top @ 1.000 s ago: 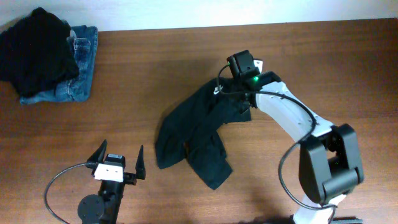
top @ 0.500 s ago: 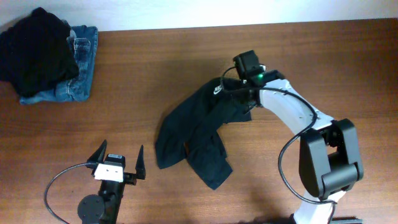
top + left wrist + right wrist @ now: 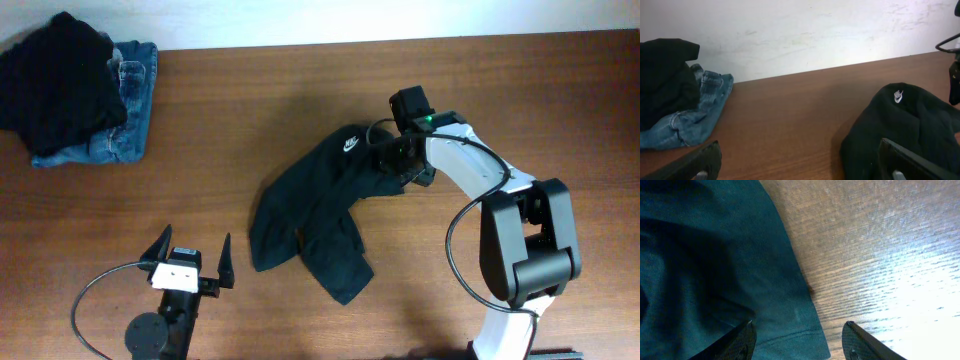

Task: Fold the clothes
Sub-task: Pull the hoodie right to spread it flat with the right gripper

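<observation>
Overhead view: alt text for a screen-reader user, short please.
A dark T-shirt lies crumpled mid-table, the right end effector open at its upper-right edge. The left end effector sits open at lower left, touching nothing. A black garment rests on blue jeans at upper left.

One small white logo (image 3: 349, 141), and nothing else to read.
It's printed on the dark T-shirt (image 3: 310, 215), near the far edge of the heap; it looks like a swoosh mark, any lettering too small to make out.
</observation>
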`<state>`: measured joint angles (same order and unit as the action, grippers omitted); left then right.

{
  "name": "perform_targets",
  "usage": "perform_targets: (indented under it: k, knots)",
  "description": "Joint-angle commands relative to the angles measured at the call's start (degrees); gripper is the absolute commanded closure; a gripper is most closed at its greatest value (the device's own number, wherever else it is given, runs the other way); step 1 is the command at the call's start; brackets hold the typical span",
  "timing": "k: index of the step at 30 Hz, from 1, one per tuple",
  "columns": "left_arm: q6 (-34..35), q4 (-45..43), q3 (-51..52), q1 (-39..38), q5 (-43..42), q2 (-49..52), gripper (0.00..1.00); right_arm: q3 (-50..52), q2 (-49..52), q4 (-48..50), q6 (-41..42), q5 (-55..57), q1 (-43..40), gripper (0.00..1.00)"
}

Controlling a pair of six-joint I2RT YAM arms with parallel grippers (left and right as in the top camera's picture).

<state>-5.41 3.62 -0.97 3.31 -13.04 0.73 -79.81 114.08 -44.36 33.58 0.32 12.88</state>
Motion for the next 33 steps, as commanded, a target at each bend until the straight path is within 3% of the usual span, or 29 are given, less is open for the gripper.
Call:
perform_targets:
  k: [1,17,27,33]
  knots:
    - [-0.7,-0.1,0.4,-0.3,0.4,-0.4,0.01,1.5,0.9,0.0,1.5,-0.3,-0.3,0.40]
    - [-0.7,-0.1,0.4,-0.3,0.4,-0.4,0.01,6.1,0.9,2.7,3.4,-7.4,-0.2,0.41]
    - [-0.7,-0.1,0.4,-0.3,0.4,-0.4,0.01,7.2,0.9,4.8,3.8,-8.1,-0.2,0.71]
    - [-0.7,-0.1,0.4,-0.3,0.4,-0.4,0.01,7.1,0.8,6.0,4.5,-8.1,-0.2,0.81]
